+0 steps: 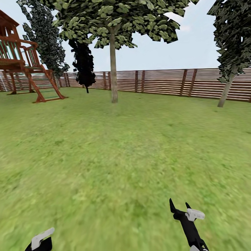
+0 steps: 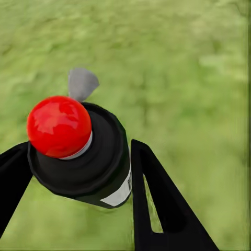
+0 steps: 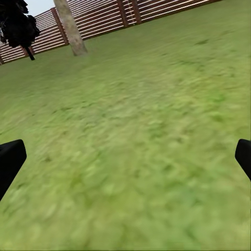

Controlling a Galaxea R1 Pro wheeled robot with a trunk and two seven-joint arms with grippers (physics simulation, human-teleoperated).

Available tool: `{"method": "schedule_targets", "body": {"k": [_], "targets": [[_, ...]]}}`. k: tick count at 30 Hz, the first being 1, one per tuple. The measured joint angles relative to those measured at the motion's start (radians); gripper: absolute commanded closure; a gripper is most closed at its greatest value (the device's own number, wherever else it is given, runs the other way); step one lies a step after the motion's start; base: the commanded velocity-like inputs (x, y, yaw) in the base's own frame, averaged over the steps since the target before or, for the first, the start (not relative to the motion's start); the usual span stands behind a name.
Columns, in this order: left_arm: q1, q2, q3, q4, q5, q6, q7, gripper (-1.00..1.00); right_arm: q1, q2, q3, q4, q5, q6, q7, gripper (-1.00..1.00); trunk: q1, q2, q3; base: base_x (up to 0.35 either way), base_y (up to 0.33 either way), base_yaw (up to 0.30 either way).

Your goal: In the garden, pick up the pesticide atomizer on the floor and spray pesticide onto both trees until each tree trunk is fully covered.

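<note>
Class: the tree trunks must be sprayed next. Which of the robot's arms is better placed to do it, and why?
Left. The left gripper already grips the pesticide atomizer, red cap up. The right gripper is open and empty. The nearest tree trunk stands far ahead.

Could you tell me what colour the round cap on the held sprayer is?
Bright glossy red cap, clearest in the left wrist view.

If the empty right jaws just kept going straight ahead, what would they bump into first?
Probably the green lawn ahead; the right gripper points slightly downward. The grey-brown tree trunk stands farther off, aside.
</note>
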Motion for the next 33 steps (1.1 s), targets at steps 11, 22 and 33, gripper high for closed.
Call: {"method": "schedule_targets", "body": {"k": [11, 22, 33], "targets": [[0.0, 0.0, 0.0, -0.001, 0.0, 0.0, -0.001, 1.0, 0.0, 0.0, 0.0, 0.0, 0.0, 0.0, 0.0, -1.0, 0.0, 0.0, 0.0, 0.331, 0.0, 0.0], [0.0, 0.0, 0.0, -0.001, 0.0, 0.0, 0.0, 1.0, 0.0, 0.0, 0.0, 0.0, 0.0, 0.0, 0.0, -1.0, 0.0, 0.0, 0.0, 0.331, 0.0, 0.0], [0.0, 0.0, 0.0, -0.001, 0.0, 0.0, 0.0, 1.0, 0.0, 0.0, 0.0, 0.0, 0.0, 0.0, 0.0, -1.0, 0.0, 0.0, 0.0, 0.331, 0.0, 0.0]]}}
